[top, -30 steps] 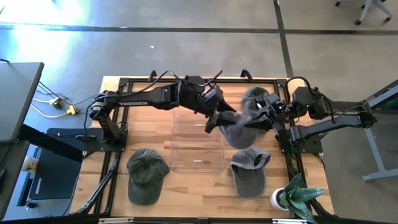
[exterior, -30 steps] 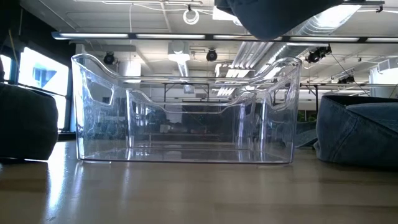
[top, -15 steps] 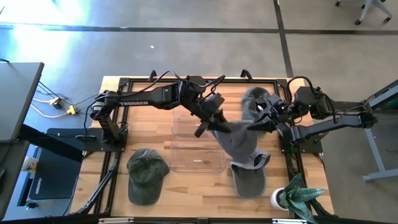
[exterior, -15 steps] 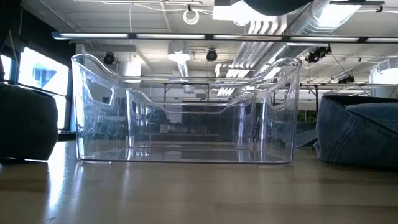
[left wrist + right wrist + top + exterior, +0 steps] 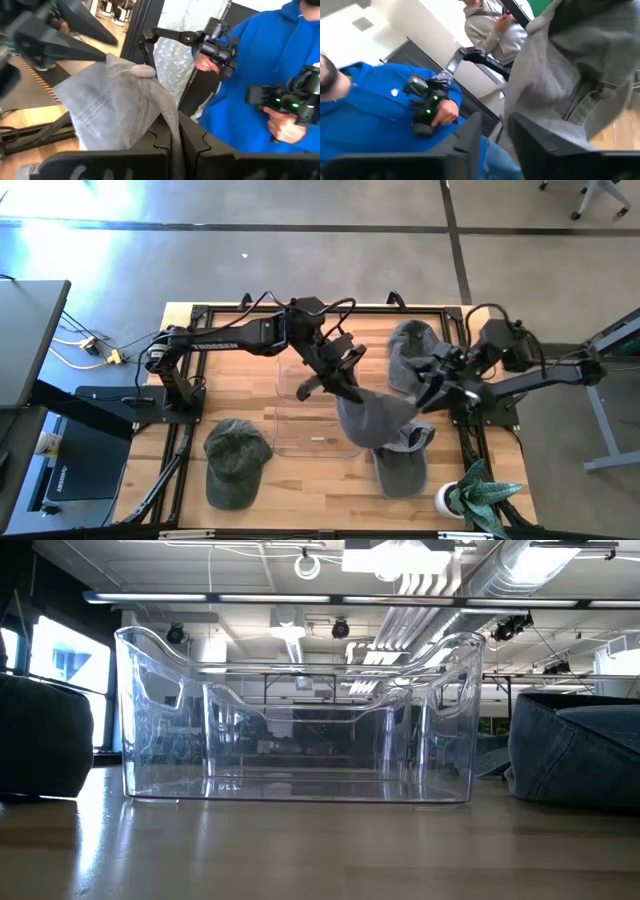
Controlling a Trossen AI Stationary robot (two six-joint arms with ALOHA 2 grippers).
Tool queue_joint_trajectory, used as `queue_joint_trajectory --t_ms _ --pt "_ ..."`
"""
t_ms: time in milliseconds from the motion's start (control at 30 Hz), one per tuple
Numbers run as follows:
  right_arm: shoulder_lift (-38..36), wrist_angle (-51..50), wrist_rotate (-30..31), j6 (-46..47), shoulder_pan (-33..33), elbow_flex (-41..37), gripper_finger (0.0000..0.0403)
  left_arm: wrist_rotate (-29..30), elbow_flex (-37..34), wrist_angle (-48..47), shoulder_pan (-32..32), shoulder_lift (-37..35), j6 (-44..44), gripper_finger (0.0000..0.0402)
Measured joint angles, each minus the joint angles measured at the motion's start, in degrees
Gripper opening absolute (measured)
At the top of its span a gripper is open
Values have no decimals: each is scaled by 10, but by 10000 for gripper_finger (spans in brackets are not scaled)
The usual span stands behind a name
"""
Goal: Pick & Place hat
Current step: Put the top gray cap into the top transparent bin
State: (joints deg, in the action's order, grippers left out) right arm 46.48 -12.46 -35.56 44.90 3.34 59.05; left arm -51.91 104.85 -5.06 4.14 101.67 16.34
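Observation:
A light grey hat [image 5: 378, 418] hangs in the air over the right end of the clear bin [image 5: 312, 412], held by my left gripper [image 5: 338, 386]. In the left wrist view the hat [image 5: 114, 111] spreads out beyond the shut fingers. My right gripper [image 5: 432, 385] stands just right of the hat, open. In the right wrist view the hat [image 5: 570, 75] hangs close past its fingers; whether they touch I cannot tell. In the low view the bin [image 5: 300, 720] holds nothing. My left gripper pinches a folded band at the hat's edge [image 5: 171, 131] between its two shut fingers. The fingers come slanting from the table's left. The hat hangs slack beyond and below them, lifted clear above the bin.
A green hat [image 5: 237, 460] lies near left, a grey hat [image 5: 400, 468] near right under the held one, and another grey hat [image 5: 410, 343] far right. A potted plant [image 5: 472, 496] stands at the near right corner. A person in blue [image 5: 270, 75] stands at the near side of the table.
My left gripper has shut on the hat, which my right gripper held up. For a moment the hat was stretched between both. My right gripper has then let go and opened. The hat has swung toward the near edge and now hangs from the left gripper alone.

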Motion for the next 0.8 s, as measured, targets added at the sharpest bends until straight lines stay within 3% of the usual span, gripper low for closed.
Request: queue_joint_trajectory --t_ms 133,233,433,800 --pt "-11 -17 -30 -16 -36 25 187 -3 13 2 0 0 5 2" --pt "-4 -57 -19 -84 -65 57 229 -2 14 2 0 0 5 1" --pt "57 -110 0 -271 -106 106 261 -1 14 2 0 0 32 1" --pt "207 -118 -267 -350 -111 136 263 26 14 -86 0 0 35 1"
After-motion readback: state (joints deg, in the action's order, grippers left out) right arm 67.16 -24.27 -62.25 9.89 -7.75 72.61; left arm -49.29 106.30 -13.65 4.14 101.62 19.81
